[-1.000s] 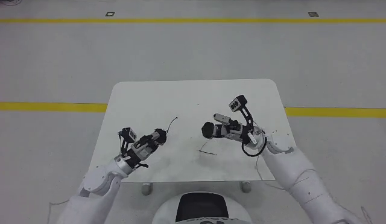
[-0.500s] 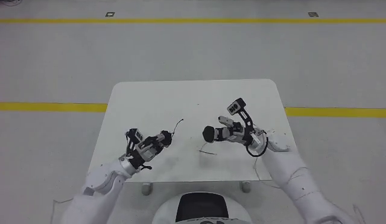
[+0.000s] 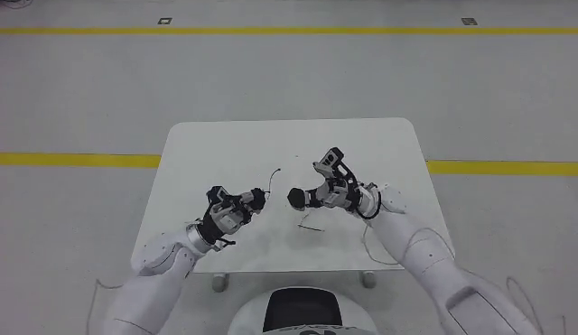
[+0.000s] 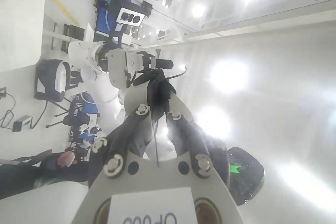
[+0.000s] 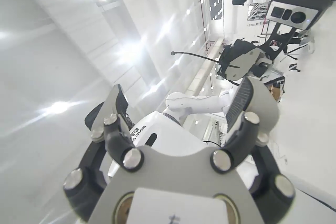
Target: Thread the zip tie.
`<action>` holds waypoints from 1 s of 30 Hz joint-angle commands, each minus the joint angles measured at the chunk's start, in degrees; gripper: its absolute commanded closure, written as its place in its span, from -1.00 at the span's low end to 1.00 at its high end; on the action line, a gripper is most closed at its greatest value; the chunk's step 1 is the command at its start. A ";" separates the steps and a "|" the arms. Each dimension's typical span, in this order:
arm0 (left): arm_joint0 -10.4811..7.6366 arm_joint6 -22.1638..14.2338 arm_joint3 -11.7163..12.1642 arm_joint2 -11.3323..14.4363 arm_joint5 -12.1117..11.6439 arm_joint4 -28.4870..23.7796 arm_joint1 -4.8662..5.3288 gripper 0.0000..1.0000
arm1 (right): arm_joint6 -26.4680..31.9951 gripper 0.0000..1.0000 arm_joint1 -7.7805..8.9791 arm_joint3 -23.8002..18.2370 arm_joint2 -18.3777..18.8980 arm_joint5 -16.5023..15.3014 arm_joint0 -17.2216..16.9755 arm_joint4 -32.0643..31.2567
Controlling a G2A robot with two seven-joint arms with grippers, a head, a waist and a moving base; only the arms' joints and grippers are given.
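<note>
Left gripper (image 3: 256, 197) is being held clenched on the zip tie (image 5: 194, 56) above the table (image 3: 361, 145). The right gripper (image 3: 295, 197), fingers spread, is being presented near it. The free end should be centred between the fingers before closing.

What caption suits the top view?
Left gripper shut on a thin black plastic zip tie, facing the open right gripper over a white table.
</note>
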 commanded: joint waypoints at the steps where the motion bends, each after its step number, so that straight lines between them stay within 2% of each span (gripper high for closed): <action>1: 0.02 -0.02 -0.01 -0.01 0.07 -0.03 0.01 1.00 | 0.00 -1.00 0.02 -0.14 0.07 0.01 -0.06 -0.03; 4: 0.02 -0.02 -0.01 -0.01 0.07 -0.03 0.01 1.00 | 0.00 -1.00 0.02 -0.14 0.07 0.01 -0.06 -0.03; 6: -0.12 0.34 -0.16 0.91 -0.17 -2.56 -0.30 1.00 | -1.41 -1.00 -0.06 -1.12 0.12 0.50 -0.58 0.27; 11: -1.20 -1.64 2.16 4.52 -4.32 -9.33 -1.46 1.00 | -2.96 -1.00 -0.89 -1.90 -0.52 1.11 -1.37 2.18; 15: -2.97 -2.31 4.56 6.87 -6.86 -12.65 -2.31 1.00 | -1.86 -1.00 -1.95 -0.13 -1.56 1.63 -0.63 4.25; 17: -3.70 -2.30 5.71 7.68 -8.67 -13.88 -2.71 1.00 | -1.42 -1.00 -2.51 0.84 -2.07 1.96 -0.21 5.29; 19: -4.43 -2.57 6.63 8.24 -11.64 -14.65 -3.11 1.00 | -0.84 -1.00 -2.75 1.31 -2.42 2.29 0.08 5.45; 25: -4.50 -2.66 6.79 8.30 -12.03 -14.45 -3.14 1.00 | -0.84 -1.00 -2.75 1.31 -2.42 2.29 0.08 5.45; 27: -4.59 -1.71 6.64 8.45 -11.86 -14.06 -3.17 1.00 | -2.67 -1.00 -2.72 -0.12 -2.25 2.36 -0.66 4.88; 30: -4.25 -1.15 6.05 9.25 -12.90 -15.04 -3.49 1.00 | -2.98 -1.00 -2.69 -1.75 -1.89 2.60 -1.58 4.59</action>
